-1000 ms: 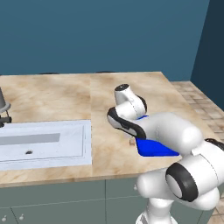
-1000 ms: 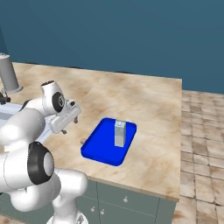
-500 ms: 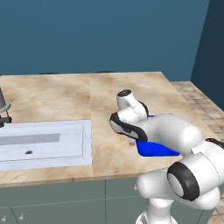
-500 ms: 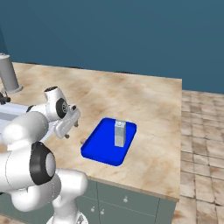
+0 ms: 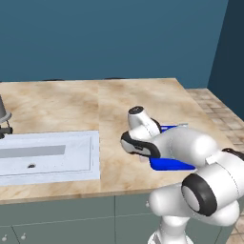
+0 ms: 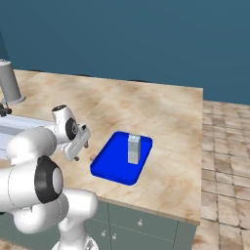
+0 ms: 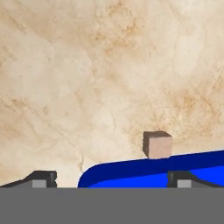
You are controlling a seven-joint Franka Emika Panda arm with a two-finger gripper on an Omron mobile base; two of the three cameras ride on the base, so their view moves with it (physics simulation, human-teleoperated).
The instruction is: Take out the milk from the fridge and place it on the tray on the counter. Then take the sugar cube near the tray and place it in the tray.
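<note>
milk's job looks done: the milk (image 6: 134, 149) stands upright inside the tray (image 6: 108, 168), toward its far end, and the tray sits on the tabletop (image 6: 166, 117) to the right of the white sink (image 5: 76, 162). so the thing in play is the sugar cube (image 7: 157, 145), sitting on the bare stone just beside the tray's rim, right up against it as far as the hand view tells. from the right base view it's a tiny tan speck (image 6: 93, 157) off the tray's left corner, with the gripper (image 6: 82, 146) hanging close by and above it, tilted.

gripper's jaws are spread wide, nothing between them; in the hand view the two dark tips sit far apart at the bottom, one over stone, one over blue, and the cube is ahead and toward the right-hand tip, not centred between them.

how will it handle? i'd say very light, rigid, flat-faced, so it should pinch cleanly across two opposite side faces, low on the cube. the catch is size: it's so small a tip brushing it on the way down could flick it away, and the rim next door crowds one finger. it likely crumbles under a hard squeeze, so a gentle close, centred first, looks like the safe call
</note>
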